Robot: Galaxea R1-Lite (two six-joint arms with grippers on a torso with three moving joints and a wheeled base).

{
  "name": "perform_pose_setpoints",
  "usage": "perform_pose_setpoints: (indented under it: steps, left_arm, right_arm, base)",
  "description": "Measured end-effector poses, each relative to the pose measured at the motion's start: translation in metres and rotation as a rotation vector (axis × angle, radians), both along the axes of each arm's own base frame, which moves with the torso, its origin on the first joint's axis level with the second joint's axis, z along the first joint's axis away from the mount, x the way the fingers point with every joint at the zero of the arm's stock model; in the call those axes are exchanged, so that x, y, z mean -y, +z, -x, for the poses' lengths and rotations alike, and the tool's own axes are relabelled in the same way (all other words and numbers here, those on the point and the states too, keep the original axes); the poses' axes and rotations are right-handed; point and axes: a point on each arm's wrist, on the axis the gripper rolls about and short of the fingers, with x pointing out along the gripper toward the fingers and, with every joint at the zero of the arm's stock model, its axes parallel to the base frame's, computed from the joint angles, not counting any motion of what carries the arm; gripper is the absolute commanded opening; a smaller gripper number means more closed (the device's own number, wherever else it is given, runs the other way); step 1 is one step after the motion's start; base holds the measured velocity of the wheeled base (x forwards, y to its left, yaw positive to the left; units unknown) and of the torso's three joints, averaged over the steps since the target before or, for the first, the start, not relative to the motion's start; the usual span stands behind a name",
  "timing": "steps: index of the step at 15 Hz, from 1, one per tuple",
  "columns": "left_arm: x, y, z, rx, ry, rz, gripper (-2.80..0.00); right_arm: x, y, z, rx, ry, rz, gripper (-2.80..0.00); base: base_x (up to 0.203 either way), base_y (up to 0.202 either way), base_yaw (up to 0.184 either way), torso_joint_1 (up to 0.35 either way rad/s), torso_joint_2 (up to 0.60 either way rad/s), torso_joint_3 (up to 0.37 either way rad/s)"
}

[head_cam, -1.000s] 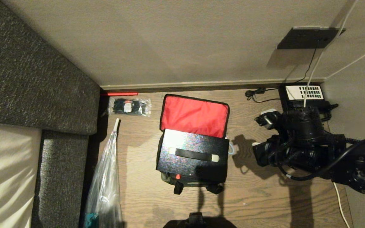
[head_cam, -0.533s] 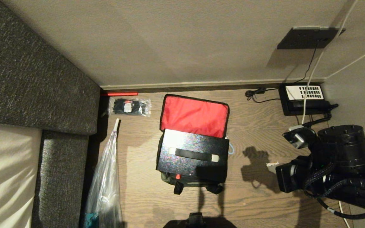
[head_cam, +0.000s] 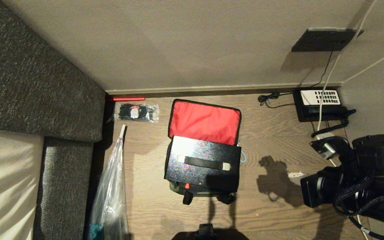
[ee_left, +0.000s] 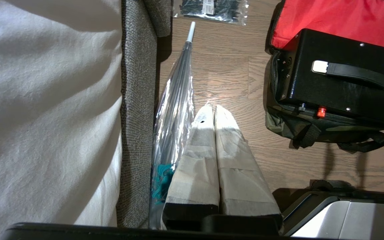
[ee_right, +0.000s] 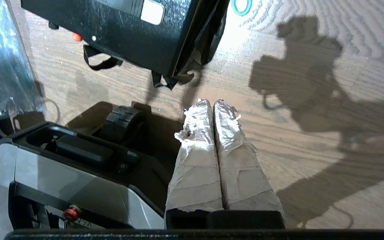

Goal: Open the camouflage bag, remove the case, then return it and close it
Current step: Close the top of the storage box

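The camouflage bag (head_cam: 177, 187) lies on the wooden floor with its red-lined flap (head_cam: 204, 121) thrown back toward the wall. The black case (head_cam: 202, 163), with its strap handle on top, sits in the bag's mouth and covers most of the body. The left wrist view shows the case (ee_left: 338, 86) standing proud of the bag's camouflage side (ee_left: 288, 125). My right gripper (ee_right: 212, 101) is shut and empty, hovering over bare floor to the right of the bag, apart from it; its taped tip (head_cam: 293, 174) shows ahead of the arm. My left gripper (ee_left: 212, 106) is shut and empty, left of the bag.
A grey sofa (head_cam: 28, 83) fills the left side, with a wrapped umbrella (head_cam: 110, 193) along it. A clear packet of cable ties (head_cam: 136, 112) lies near the wall. A black telephone (head_cam: 320, 103) and cords sit at the right corner. My own base (ee_right: 62, 173) is close behind.
My right arm has drawn back to the right and toward me, away from the bag. The bag and the case have not moved.
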Motion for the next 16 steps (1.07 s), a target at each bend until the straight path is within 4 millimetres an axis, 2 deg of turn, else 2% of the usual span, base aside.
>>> perform_pose_setpoints:
  steps: [2, 6, 16]
  left_arm:
    - [0.0, -0.0002, 0.0, -0.002, 0.0, 0.002, -2.8]
    - [0.0, 0.0004, 0.0001, 0.002, 0.001, 0.001, -2.8]
    - [0.0, 0.0, 0.0, 0.0, 0.0, -0.001, -2.8]
  right_arm:
    - [-0.0006, -0.0002, -0.0006, 0.0, 0.002, 0.0, -2.8]
    - [-0.0013, 0.0003, -0.0018, 0.002, 0.003, 0.001, -2.8]
    - [-0.0013, -0.0017, -0.0017, -0.006, 0.003, 0.006, -2.8]
  base:
    - [0.047, -0.001, 0.0, -0.001, 0.0, -0.001]
    - [0.172, -0.052, 0.002, 0.002, 0.0, 0.001]
    - [0.005, 0.0, 0.0, 0.0, 0.0, 0.0]
